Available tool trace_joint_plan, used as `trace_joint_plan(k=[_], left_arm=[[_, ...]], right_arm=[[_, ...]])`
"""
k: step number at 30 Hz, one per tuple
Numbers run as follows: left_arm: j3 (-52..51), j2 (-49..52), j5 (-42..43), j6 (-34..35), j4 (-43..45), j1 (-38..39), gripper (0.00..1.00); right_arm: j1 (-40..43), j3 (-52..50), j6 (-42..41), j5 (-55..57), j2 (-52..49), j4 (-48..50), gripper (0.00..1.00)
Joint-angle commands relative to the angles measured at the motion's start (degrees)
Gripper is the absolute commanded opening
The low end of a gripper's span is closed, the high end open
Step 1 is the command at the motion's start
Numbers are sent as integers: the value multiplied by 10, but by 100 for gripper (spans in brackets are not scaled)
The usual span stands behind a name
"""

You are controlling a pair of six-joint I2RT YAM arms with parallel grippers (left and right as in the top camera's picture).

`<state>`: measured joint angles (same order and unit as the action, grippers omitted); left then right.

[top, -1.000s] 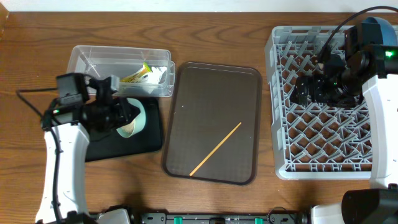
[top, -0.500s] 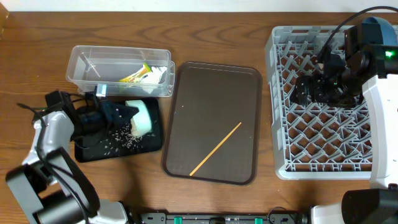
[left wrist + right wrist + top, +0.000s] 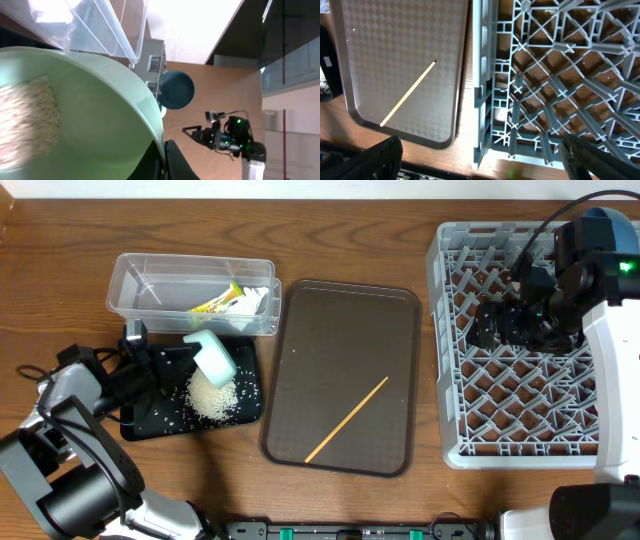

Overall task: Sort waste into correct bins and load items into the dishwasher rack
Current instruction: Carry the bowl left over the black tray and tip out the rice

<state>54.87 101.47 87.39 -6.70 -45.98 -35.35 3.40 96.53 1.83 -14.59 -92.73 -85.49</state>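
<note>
Pinching the pale mint bowl's (image 3: pixel 214 356) rim, the left gripper (image 3: pixel 190 354) is holding it tipped over the black bin (image 3: pixel 150 420), rice (image 3: pixel 210 395) lying heaped just beneath. The right gripper (image 3: pixel 490 323) is hovering spread wide above the dishwasher rack (image 3: pixel 520 420), the wooden stick (image 3: pixel 347 419) well apart from it.

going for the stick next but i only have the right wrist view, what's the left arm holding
Observer: The left gripper holds the pale mint bowl, tipped over the black bin.
Operator: is the rice in that bin
Observer: Yes, a heap of rice lies in it, with loose grains scattered around.
Operator: anything in the other bin
Observer: The clear tub has the snack wrapper and white tissue at its right end.
</note>
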Motion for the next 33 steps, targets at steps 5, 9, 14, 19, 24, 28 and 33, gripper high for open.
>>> trace_joint_plan(k=[5,9,14,19,24,28,33], left_arm=[[-2,1,27,42,0,-7,6],[-2,1,27,101,0,-7,6],[-2,1,26,179,1,-7,7],[-2,1,-66,190,13,-7,6],[-2,1,29,138,31,-7,6],[-1,0,-25,135,51,-8,6],[-1,-1,28,137,35,-3,6]], right_arm=[[-5,1,-5,-2,6,0,99],[-5,1,-5,-2,6,0,99],[-5,1,-5,-2,6,0,99],[-5,1,-5,-2,6,0,99],[-5,1,-5,-2,6,0,99],[-5,1,-5,-2,6,0,99],[-5,1,-5,-2,6,0,99]])
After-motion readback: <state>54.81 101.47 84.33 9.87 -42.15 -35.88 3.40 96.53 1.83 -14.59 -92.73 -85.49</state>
